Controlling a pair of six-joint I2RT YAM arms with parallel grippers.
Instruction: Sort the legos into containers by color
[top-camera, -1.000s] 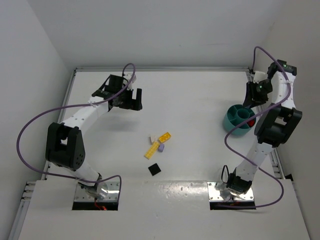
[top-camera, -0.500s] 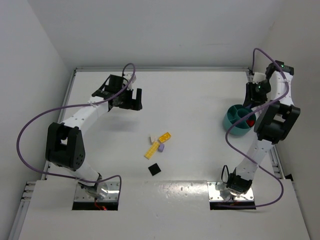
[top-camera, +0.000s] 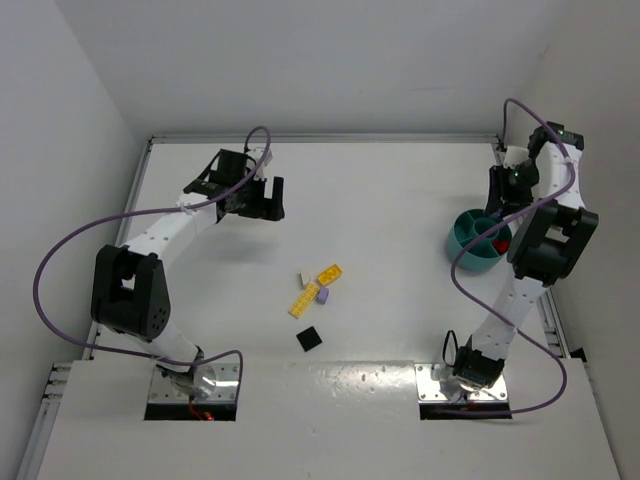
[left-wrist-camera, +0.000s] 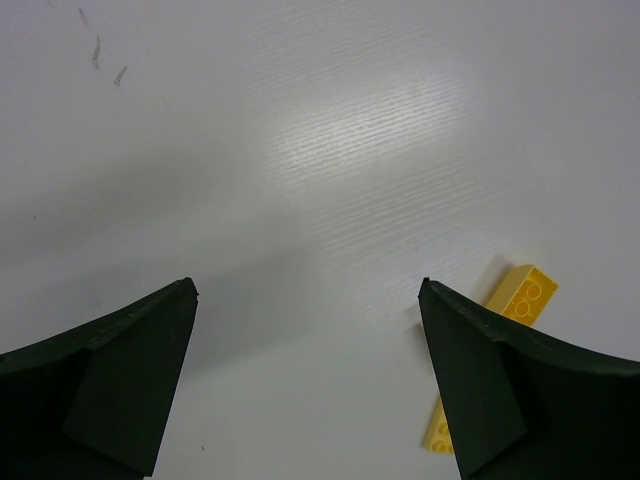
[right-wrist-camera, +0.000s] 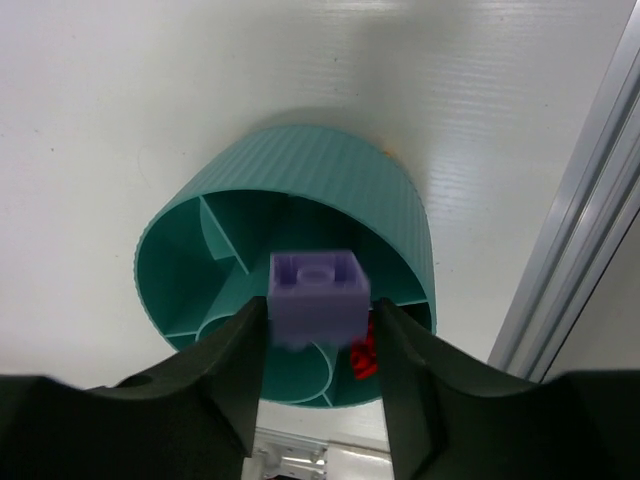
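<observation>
The teal dish sits at the table's right edge, seen also from above. My right gripper hovers right over it, jaws slightly wider than the pale purple brick between them. That brick is blurred, with a sliver of gap at the right finger. A red brick lies in one compartment. Mid-table lie a yellow brick, a long yellow plate, a purple brick, a white brick and a black square. My left gripper hangs wide open, nothing between its fingers.
An aluminium rail runs along the table's right edge beside the dish. The left wrist view shows bare white table under the left gripper, with the yellow brick and yellow plate by its right finger.
The right jaws have spread a little and the purple brick has come loose between them. The right wrist shifted slightly over the dish. The left arm has not moved.
</observation>
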